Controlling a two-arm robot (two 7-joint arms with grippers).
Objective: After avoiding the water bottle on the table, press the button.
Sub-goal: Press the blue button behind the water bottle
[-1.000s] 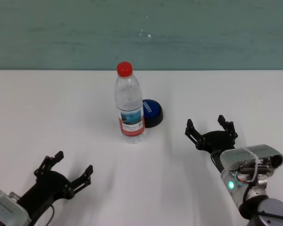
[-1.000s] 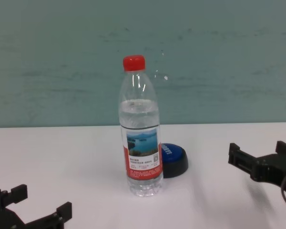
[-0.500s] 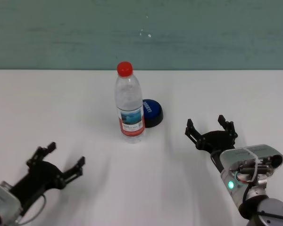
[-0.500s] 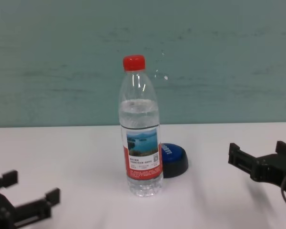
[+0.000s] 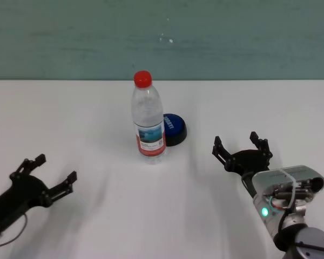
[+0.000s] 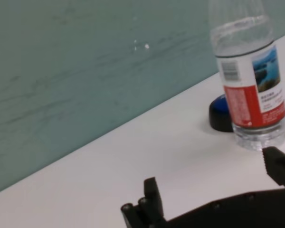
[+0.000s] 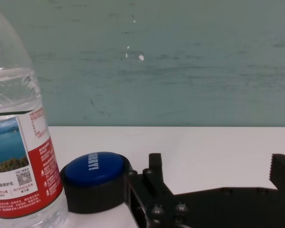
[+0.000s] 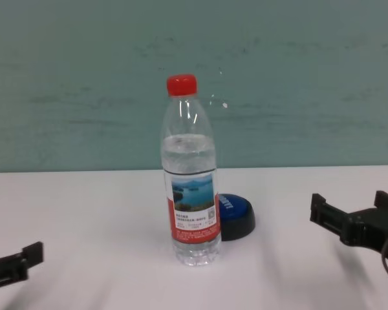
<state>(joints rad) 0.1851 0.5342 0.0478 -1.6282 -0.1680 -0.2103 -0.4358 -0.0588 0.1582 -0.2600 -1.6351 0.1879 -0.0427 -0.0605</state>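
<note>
A flat, plain white bench spreads across the whole width of the view, its surface smooth and evenly lit with soft shadows. Behind its far edge rises a dull teal painted wall, streaked with faint horizontal scuffs and a few small white chips.

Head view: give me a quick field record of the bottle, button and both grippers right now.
water bottle: upright on the table, red cap on
button: behind the bottle on its right side, unpressed, nothing on it
left gripper: open, near left edge, far from the bottle
right gripper: open, right of the button, apart from it
</note>
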